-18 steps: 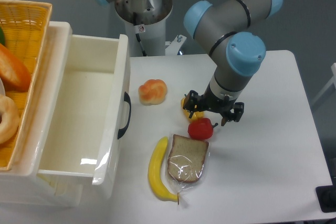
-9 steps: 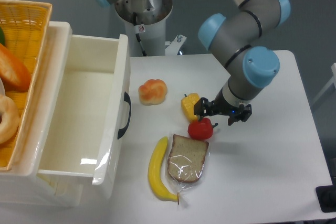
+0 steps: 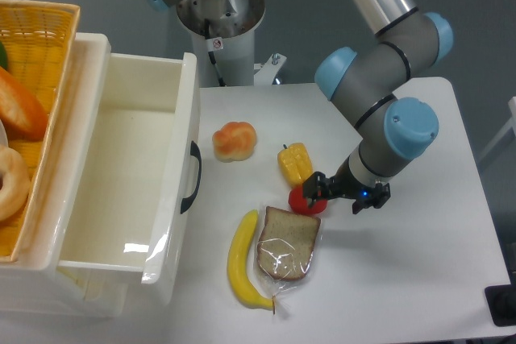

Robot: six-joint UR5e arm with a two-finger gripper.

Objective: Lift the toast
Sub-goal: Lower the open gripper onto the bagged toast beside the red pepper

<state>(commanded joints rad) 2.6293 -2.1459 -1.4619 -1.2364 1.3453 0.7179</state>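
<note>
Lower centre of frame: toast [image 3: 287,245] lies flat on the table [image 3: 419,279], wrapped, beside the banana [image 3: 241,262]. Gripper [image 3: 345,193] sits up-right of it, near the red pepper [image 3: 305,199], holding nothing; jaw opening unclear. Approach and grasp both left.

White table [image 3: 419,263] is set on a gray floor [image 3: 476,6]; 1 open white drawer [image 3: 121,191] and a wicker basket [image 3: 40,46] are seen left.

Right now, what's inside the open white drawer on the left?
The white drawer shows only its bare white floor with a glare patch; nothing lies on the visible part. Its near wall hides the front strip of the floor.
</note>
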